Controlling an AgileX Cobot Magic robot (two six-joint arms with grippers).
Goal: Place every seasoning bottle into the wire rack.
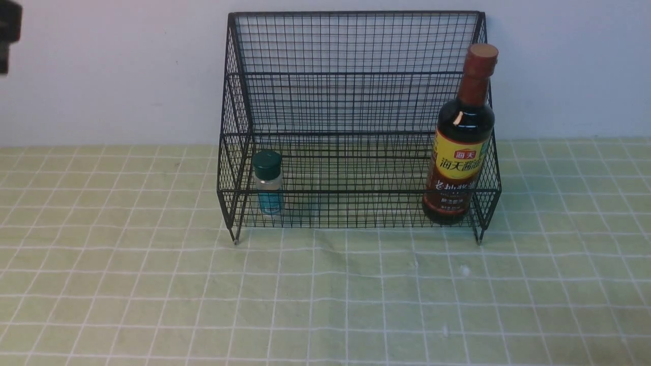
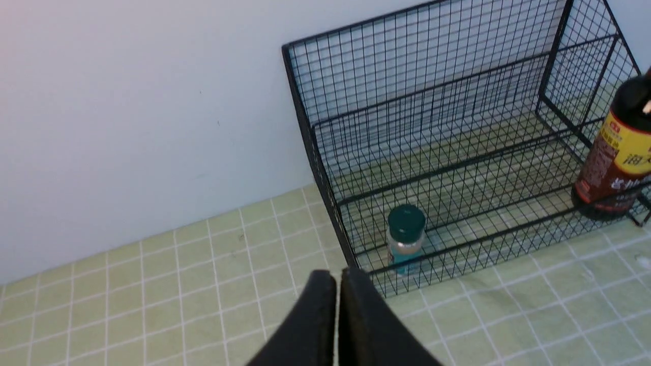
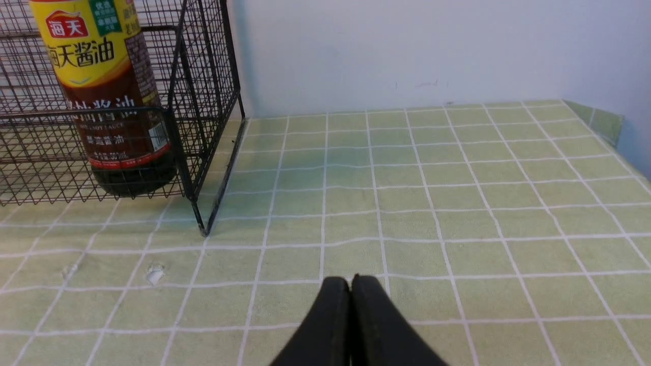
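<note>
The black wire rack (image 1: 356, 46) stands against the wall at the back of the table. Inside it at the right end is the tall dark soy-sauce bottle (image 1: 460, 152) with a brown-red cap, upright. Near the rack's left end stands the small clear shaker (image 1: 268, 184) with a dark green cap. In the left wrist view my left gripper (image 2: 338, 277) is shut and empty, outside the rack's (image 2: 325, 168) front left corner, with the shaker (image 2: 405, 238) just beyond. My right gripper (image 3: 350, 282) is shut and empty over the cloth, apart from the soy-sauce bottle (image 3: 109, 96) and the rack (image 3: 203, 76).
A pale green checked cloth (image 1: 325, 295) covers the table, with a white wall behind. A dark piece of the robot (image 1: 9, 30) shows at the front view's upper left edge. The table's right edge (image 3: 605, 127) lies beyond my right gripper.
</note>
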